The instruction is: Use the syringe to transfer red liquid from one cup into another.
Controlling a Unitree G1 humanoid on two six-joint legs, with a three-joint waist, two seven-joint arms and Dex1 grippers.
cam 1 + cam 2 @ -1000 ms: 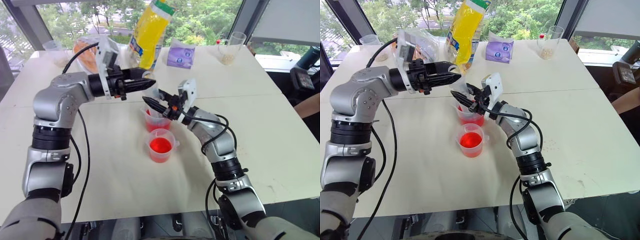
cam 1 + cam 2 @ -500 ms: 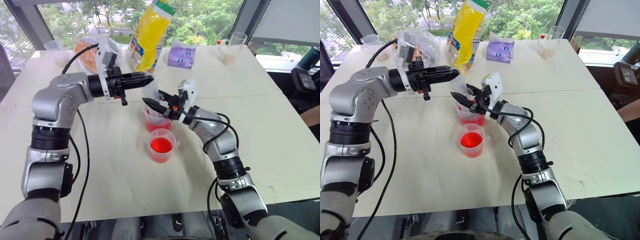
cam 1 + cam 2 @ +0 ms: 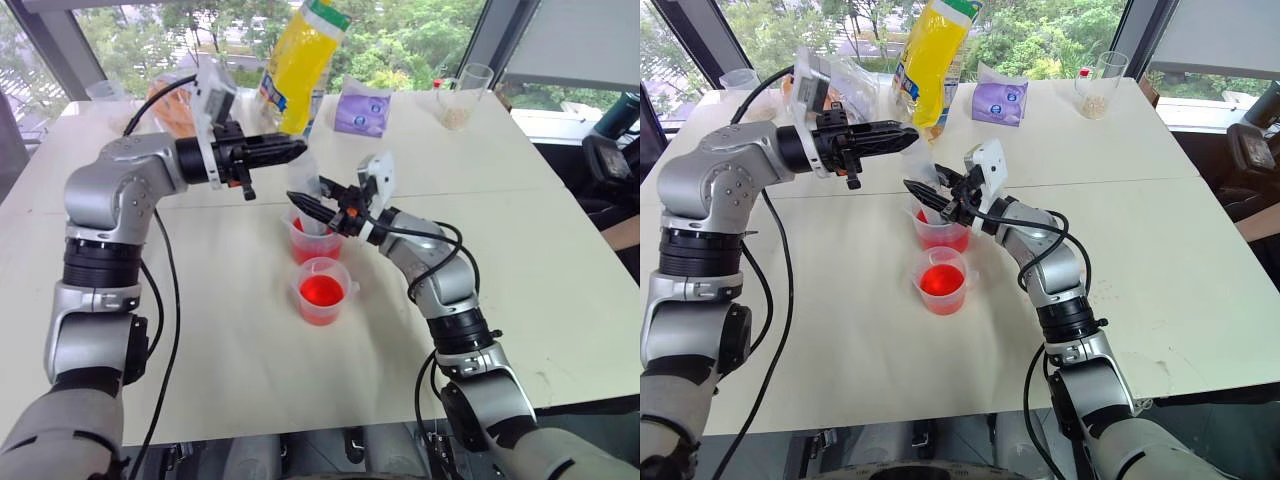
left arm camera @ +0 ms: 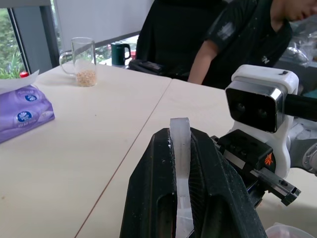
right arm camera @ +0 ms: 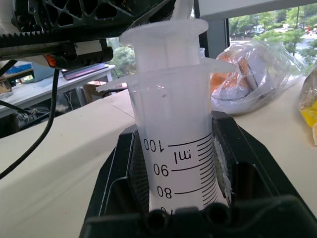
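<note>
Above the white surface (image 3: 250, 330), we are holding the large clear plastic syringe (image 5: 178, 148) with both arms over the farther of two small translucent plastic cups. Our right tool (image 3: 305, 206) is clamping its black fingers tight around the fat barrel, whose printed millilitre scale is showing between them in the right wrist view. Our left tool (image 3: 296, 149) is reaching in level from the left, its two fingers pressed closed on the flat white plunger (image 4: 181, 163) at the top of the syringe, a strip of which is showing between them in the left wrist view. The syringe is standing nearly upright, its lower end reaching into the far cup (image 3: 312, 240), which is holding bright translucent red liquid. The near cup (image 3: 322, 291) is sitting just in front of it, also partly filled with red liquid (image 3: 321, 291).

Farther back on the surface we are seeing a tall yellow bag (image 3: 302, 65), a purple tissue pack (image 3: 361, 110), a clear glass with some grain at its bottom (image 3: 460, 98) and a crumpled clear plastic bag holding something orange (image 3: 845, 85). A person in a dark shirt (image 4: 237, 39) is sitting beyond the right edge
</note>
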